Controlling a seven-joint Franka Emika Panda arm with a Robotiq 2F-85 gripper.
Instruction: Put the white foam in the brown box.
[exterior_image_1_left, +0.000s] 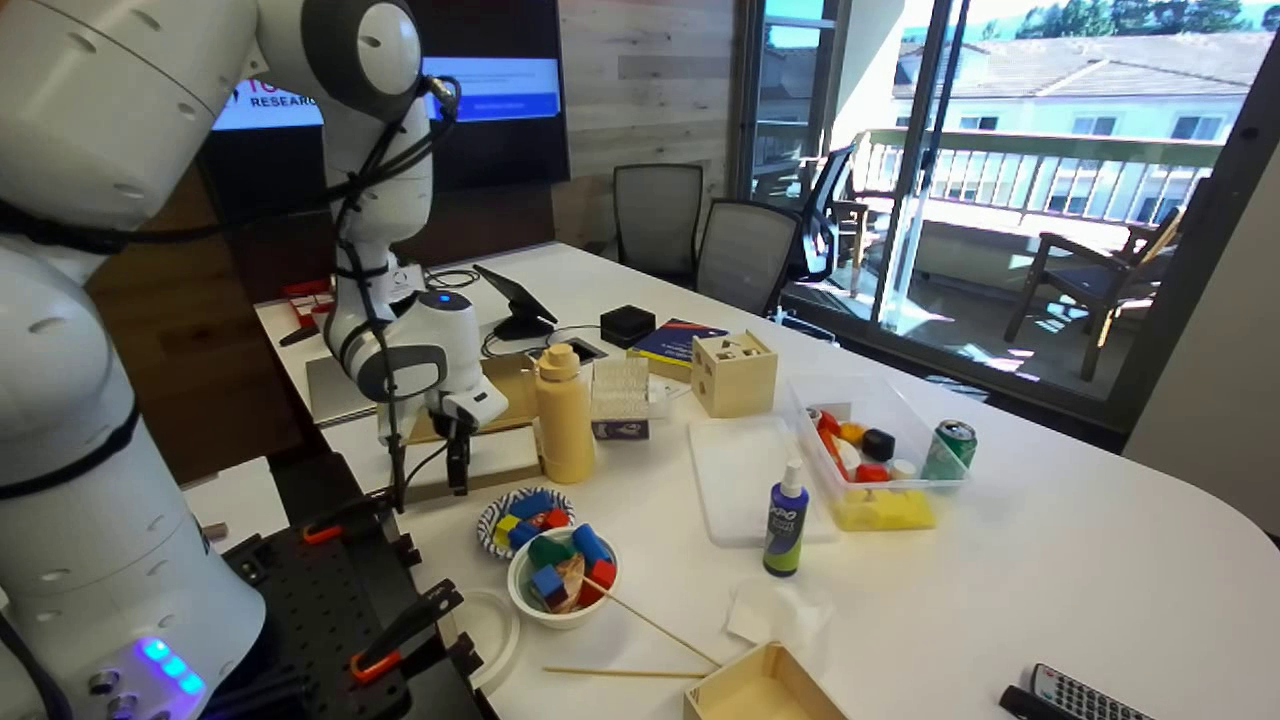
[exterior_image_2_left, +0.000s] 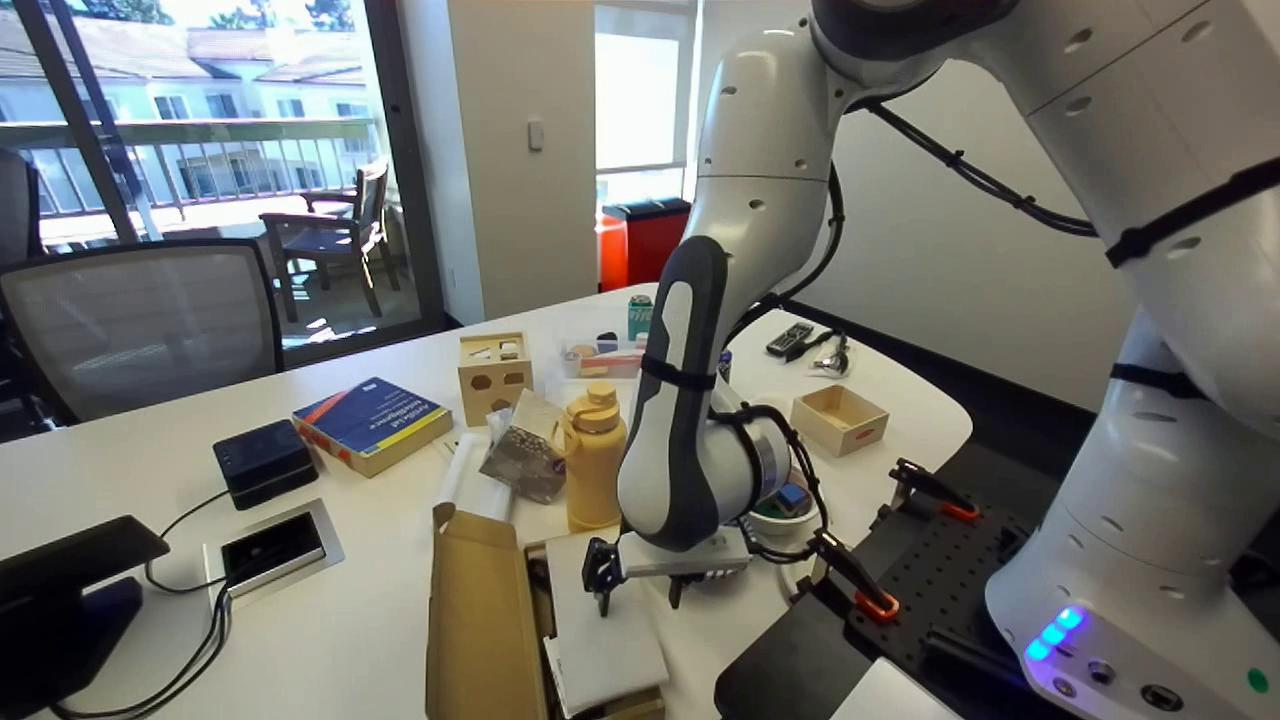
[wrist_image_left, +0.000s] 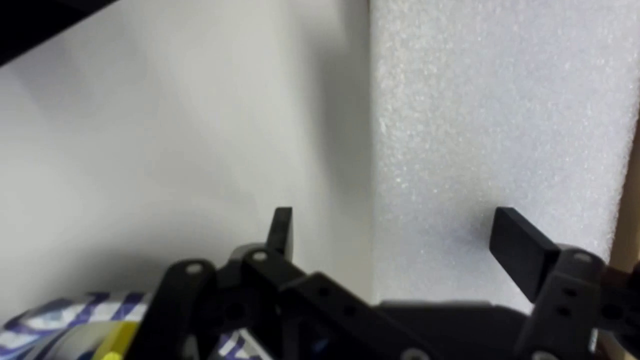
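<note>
The white foam (exterior_image_2_left: 600, 620) is a flat, long slab lying over the opening of the brown box. It also shows in an exterior view (exterior_image_1_left: 500, 450) and fills the right half of the wrist view (wrist_image_left: 480, 125). The brown box (exterior_image_2_left: 480, 620) is low, with a raised flap on the side away from the robot; its front wall (exterior_image_1_left: 480, 484) also shows. My gripper (exterior_image_2_left: 640, 598) is open and empty, low above the foam's robot-side edge. In the wrist view (wrist_image_left: 395, 220) one finger is over the foam and the other is beyond its edge. The box's inside is mostly hidden.
A yellow bottle (exterior_image_1_left: 566, 420) stands close at the box's end, beside a patterned carton (exterior_image_2_left: 530, 450). A patterned bowl (exterior_image_1_left: 500, 545) and a white bowl (exterior_image_1_left: 525, 600) of blocks stand near the gripper. Orange-black clamps (exterior_image_1_left: 405, 635) sit on the robot's mount.
</note>
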